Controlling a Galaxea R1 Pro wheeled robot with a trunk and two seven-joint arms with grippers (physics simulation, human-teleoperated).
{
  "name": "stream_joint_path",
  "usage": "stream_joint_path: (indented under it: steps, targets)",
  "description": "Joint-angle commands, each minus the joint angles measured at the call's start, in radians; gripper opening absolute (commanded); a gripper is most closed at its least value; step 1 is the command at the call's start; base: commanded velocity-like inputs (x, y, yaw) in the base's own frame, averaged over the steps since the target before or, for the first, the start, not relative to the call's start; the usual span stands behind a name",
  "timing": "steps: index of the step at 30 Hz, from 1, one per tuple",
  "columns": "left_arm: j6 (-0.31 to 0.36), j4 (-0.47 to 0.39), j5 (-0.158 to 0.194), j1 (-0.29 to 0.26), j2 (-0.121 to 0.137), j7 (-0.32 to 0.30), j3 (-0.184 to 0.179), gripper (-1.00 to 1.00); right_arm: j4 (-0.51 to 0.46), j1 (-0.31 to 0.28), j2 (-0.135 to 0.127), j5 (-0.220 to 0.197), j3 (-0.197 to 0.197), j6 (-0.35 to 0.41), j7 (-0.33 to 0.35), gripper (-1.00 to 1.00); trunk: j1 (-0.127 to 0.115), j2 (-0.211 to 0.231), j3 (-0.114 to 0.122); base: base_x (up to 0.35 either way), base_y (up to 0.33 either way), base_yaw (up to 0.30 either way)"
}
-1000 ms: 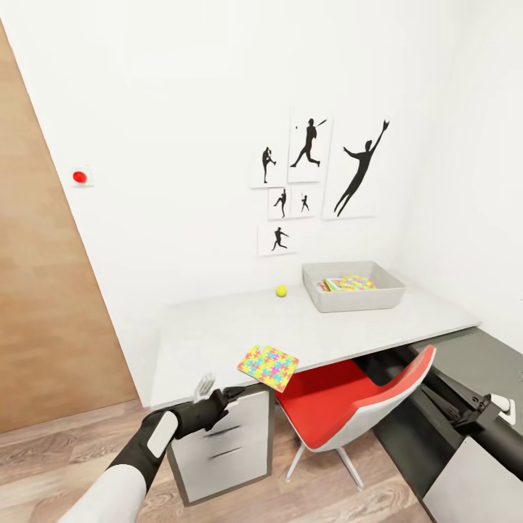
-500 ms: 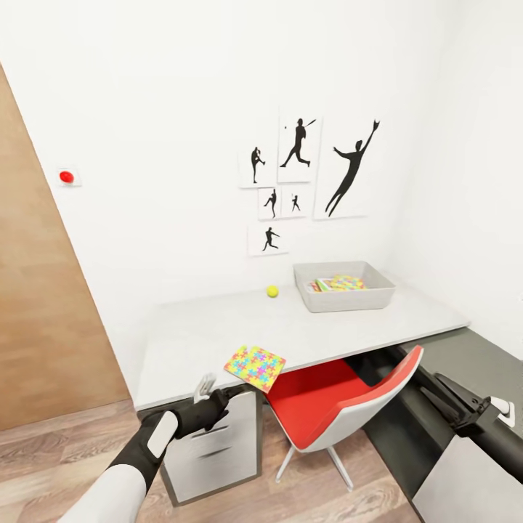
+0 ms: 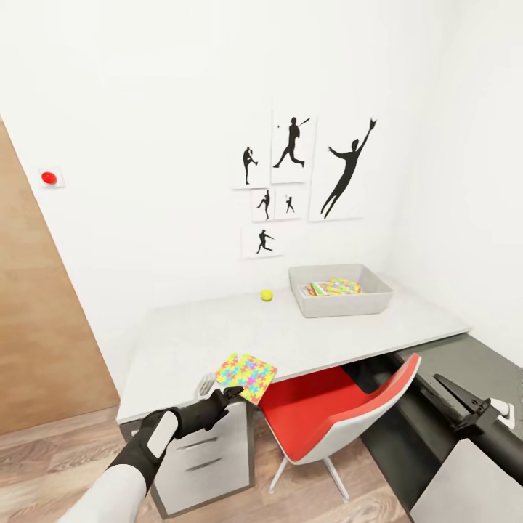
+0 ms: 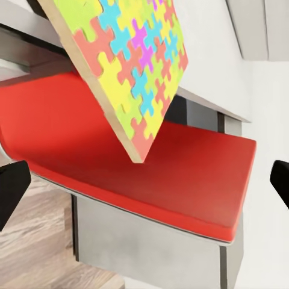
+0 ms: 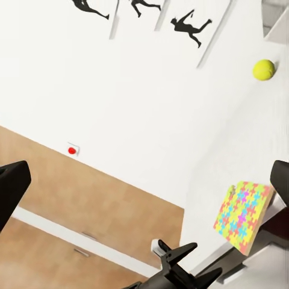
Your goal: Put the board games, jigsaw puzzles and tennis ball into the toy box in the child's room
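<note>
One jigsaw puzzle [image 3: 245, 375] lies at the front edge of the pale grey table [image 3: 196, 338], with a corner hanging over it. My left gripper [image 3: 219, 389] is open just below and left of that corner, holding nothing. In the left wrist view the jigsaw puzzle [image 4: 129, 66] sits ahead of the left gripper [image 4: 144, 180]. The tennis ball [image 3: 266, 296] rests near the wall. The toy box [image 3: 341, 305] stands at the back right with a second puzzle [image 3: 343, 286] and a printed box [image 3: 313, 289] inside. My right gripper [image 3: 444, 383] is open and empty, low at the right.
A red chair [image 3: 341, 407] is tucked under the table beside a grey drawer unit [image 3: 203, 454]. The dark grey desk top [image 3: 465, 359] joins on at the right. A wooden door [image 3: 36, 341] stands at the left, and silhouette pictures [image 3: 290, 149] hang on the wall.
The whole view has shifted as the robot moved, so the table sits further left in the picture. The puzzle's overhanging corner is now closer to my open left gripper.
</note>
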Motion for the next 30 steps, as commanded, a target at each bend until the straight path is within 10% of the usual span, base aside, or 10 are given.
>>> stream_joint_path:
  steps: [1, 30]
  targets:
    - [0.007, 0.000, 0.001, -0.001, -0.001, -0.001, 0.007, 1.00, 0.001, -0.001, 0.000, -0.002, -0.001, 0.005, 0.002, 1.00, 0.000, -0.001, -0.001, 0.007, -0.215, 0.000]
    - [0.009, 0.000, 0.005, -0.001, 0.007, -0.004, 0.015, 1.00, 0.004, -0.001, -0.001, -0.002, -0.001, 0.005, -0.001, 1.00, 0.004, -0.008, -0.004, 0.043, -0.011, 0.000]
